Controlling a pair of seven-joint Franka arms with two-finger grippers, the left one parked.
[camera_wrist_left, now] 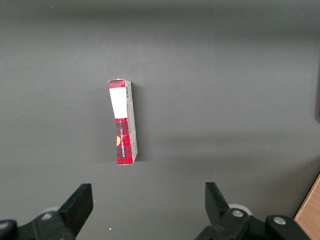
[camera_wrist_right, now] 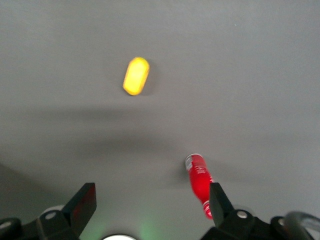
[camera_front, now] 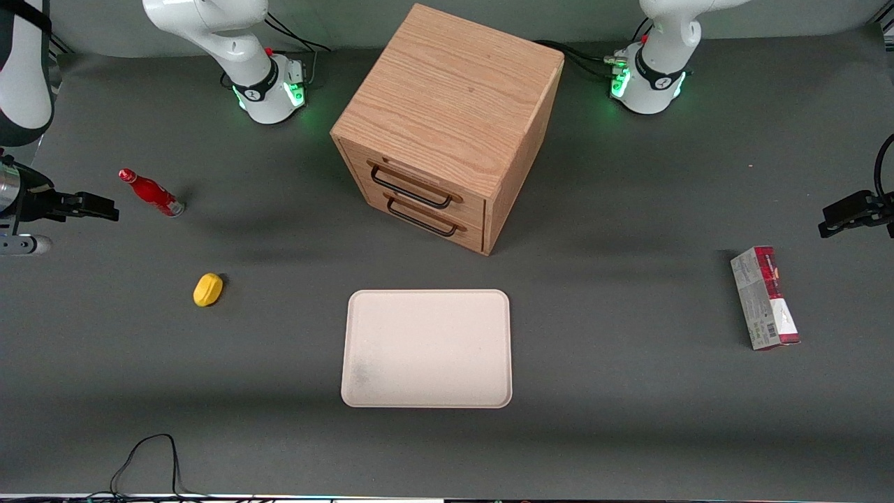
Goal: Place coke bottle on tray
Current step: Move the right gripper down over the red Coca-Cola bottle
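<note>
The coke bottle [camera_front: 150,193] is small, slim and bright red. It lies on its side on the dark table toward the working arm's end. In the right wrist view the bottle [camera_wrist_right: 199,182] lies below the gripper, close to one finger, which covers its cap end. The right gripper [camera_front: 105,207] hangs above the table beside the bottle, farther out toward the working arm's end. In the wrist view the gripper [camera_wrist_right: 151,202] is open and empty. The pale beige tray [camera_front: 426,349] lies flat and bare in the middle of the table, nearer the front camera than the cabinet.
A yellow rounded lump [camera_front: 208,289] lies nearer the front camera than the bottle, and shows in the right wrist view [camera_wrist_right: 136,76]. A wooden drawer cabinet [camera_front: 447,126] stands mid-table. A red-and-white carton [camera_front: 765,297] lies toward the parked arm's end.
</note>
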